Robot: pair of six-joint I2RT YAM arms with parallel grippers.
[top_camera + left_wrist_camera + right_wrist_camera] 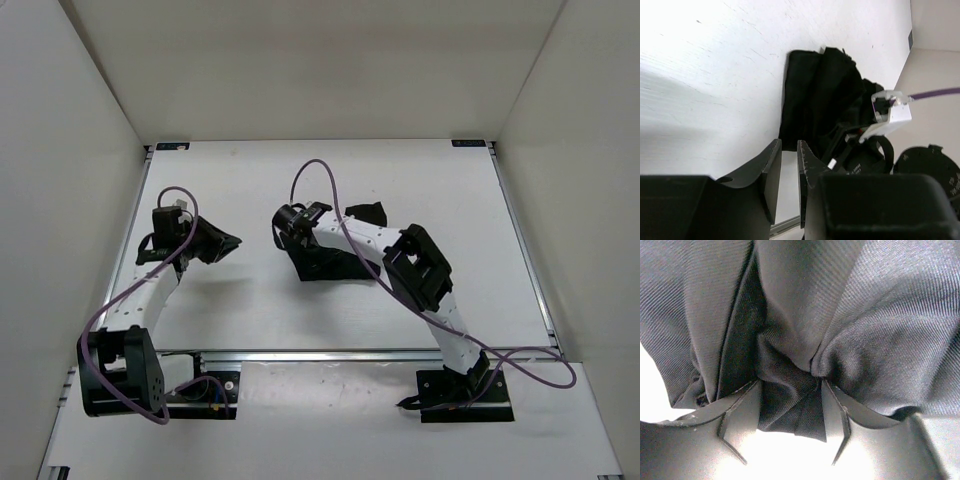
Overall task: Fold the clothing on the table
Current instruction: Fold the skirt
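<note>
The clothing (335,268) lay bunched near the middle of the table (250,180). The right gripper (790,385) pressed into it, jaws apart, a fold between them, apparently loose. The left gripper (789,145) hovered well aside, slightly parted and empty.

From above the right arm (360,238) hides the middle of the clothing (350,270); at the right wrist it runs off the frame at 9, 12 and 3 o'clock, and at the left wrist that arm covers its 5 o'clock part
</note>
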